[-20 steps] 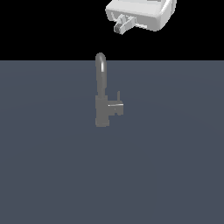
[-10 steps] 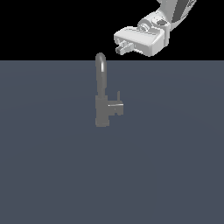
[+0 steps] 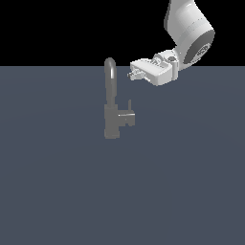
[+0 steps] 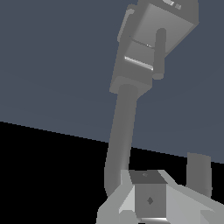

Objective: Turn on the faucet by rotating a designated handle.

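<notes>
The dull-grey faucet (image 3: 112, 119) stands upright on the dark floor, its thin arched spout (image 3: 110, 72) rising from a thicker base. The handle (image 3: 127, 116) is a short stub sticking out towards the exterior view's right, with a small upright lever tip (image 3: 129, 104). My gripper (image 3: 130, 74) hangs level with the top of the spout, just to its right and above the handle, touching nothing. Its fingers look pressed together and empty. In the wrist view the gripper (image 4: 148, 205) is close to the spout (image 4: 122, 131), with the base (image 4: 140, 57) and the handle lever (image 4: 159, 52) beyond.
The flat grey-blue floor (image 3: 57, 191) spreads all around the faucet. My white arm (image 3: 189, 28) comes down from the upper right of the exterior view.
My gripper has come down from the top edge of the exterior view to the height of the spout's arch and tilted more level. More of the arm shows. The faucet has not moved.
</notes>
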You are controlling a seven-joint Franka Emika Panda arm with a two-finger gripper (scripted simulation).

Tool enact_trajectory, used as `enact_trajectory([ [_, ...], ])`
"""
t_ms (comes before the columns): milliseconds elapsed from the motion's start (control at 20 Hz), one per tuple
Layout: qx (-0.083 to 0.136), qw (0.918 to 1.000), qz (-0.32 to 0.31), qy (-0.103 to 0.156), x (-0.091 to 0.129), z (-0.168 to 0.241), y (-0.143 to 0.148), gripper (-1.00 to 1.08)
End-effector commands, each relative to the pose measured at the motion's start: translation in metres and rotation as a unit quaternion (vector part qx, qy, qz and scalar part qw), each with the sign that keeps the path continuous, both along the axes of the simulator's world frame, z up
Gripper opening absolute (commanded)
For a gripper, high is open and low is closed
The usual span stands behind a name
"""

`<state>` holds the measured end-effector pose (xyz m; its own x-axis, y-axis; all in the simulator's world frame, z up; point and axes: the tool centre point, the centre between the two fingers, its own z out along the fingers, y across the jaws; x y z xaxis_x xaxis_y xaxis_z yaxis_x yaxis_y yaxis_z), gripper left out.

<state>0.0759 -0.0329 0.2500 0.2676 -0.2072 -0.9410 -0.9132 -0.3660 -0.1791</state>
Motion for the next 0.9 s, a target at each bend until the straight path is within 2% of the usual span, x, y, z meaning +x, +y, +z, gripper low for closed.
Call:
enact_trajectory([
  [0, 0.023, 0.9992, -0.021, 0.024, 0.008, -0.019, 0.0, -1.0],
  [450, 0.087, 0.9884, -0.082, 0.093, 0.028, -0.077, 0.003, -1.0],
  [850, 0.116, 0.9791, -0.11, 0.125, 0.034, -0.105, 0.008, -1.0],
])
